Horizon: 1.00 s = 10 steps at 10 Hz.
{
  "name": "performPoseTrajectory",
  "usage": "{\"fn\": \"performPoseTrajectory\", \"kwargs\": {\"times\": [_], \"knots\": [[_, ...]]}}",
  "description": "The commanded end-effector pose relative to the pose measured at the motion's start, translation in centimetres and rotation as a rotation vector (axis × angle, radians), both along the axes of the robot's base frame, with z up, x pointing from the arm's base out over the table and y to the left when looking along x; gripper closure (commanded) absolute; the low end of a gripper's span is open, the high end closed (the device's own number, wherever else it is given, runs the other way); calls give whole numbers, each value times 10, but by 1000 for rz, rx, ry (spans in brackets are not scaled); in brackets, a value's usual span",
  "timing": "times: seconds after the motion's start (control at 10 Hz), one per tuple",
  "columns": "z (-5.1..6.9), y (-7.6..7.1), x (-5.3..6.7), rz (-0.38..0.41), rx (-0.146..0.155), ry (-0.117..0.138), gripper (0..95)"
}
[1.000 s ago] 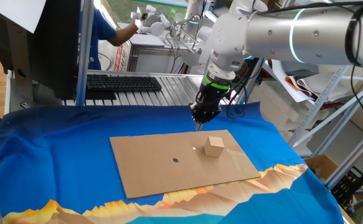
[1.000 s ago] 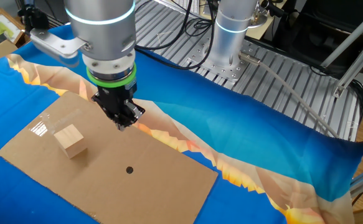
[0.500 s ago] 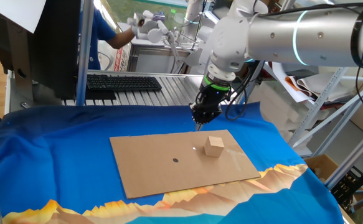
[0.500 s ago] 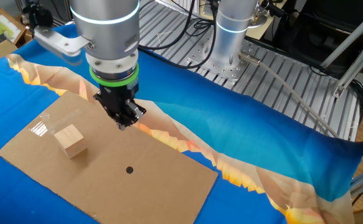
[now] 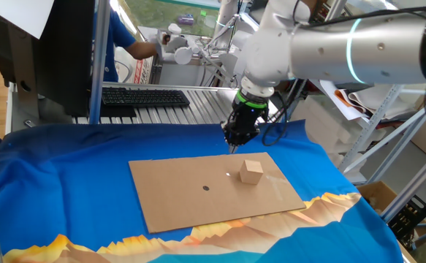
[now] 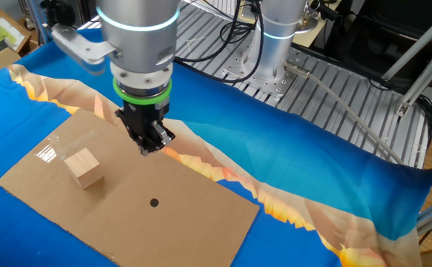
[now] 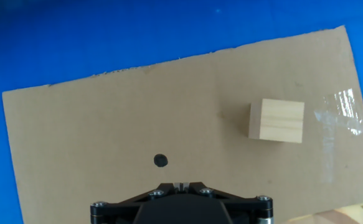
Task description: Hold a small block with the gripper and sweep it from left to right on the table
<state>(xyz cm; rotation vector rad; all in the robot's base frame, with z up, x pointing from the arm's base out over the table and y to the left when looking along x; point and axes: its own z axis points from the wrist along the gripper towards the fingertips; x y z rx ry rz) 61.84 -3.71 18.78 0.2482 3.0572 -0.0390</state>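
The small tan block [image 5: 251, 172] lies on the brown cardboard sheet [image 5: 198, 197] of the blue-cloth table [image 5: 66, 183]. It also shows in the other fixed view [image 6: 83, 167] and in the hand view [image 7: 276, 121]. The gripper [image 5: 232, 145], black with a green ring, hangs above the cardboard's far edge, apart from the block and empty. In the other fixed view the gripper [image 6: 147, 147] is right of the block. In the hand view its jaws [image 7: 181, 185] stand together, shut on nothing.
A tiny dark dot [image 5: 206, 188] marks the cardboard, also seen in the hand view [image 7: 160, 161]. A grey metal bench with a keyboard [image 5: 145, 96] stands behind the table. A person holds a white robot hand [image 5: 176, 40] at the back. Shelving stands at the right.
The gripper has turned slightly but stayed in place over the cardboard's far edge. The block has not moved. The person and the white hand at the back have shifted.
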Motion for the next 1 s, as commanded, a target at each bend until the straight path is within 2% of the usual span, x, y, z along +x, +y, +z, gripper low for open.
{"fn": "performPoseTrajectory", "kwargs": {"times": [0.1, 0.4, 0.6, 0.7, 0.9, 1.0], "knots": [[0, 1, 1, 2, 13, 12, 950], [0, 1, 1, -4, 26, 13, 950], [0, 1, 2, -13, 51, 11, 950], [-1, 0, 5, -13, 42, 3, 950], [-7, -13, 20, 24, 33, -11, 950], [-12, -22, 32, 42, 35, -15, 950]]}}
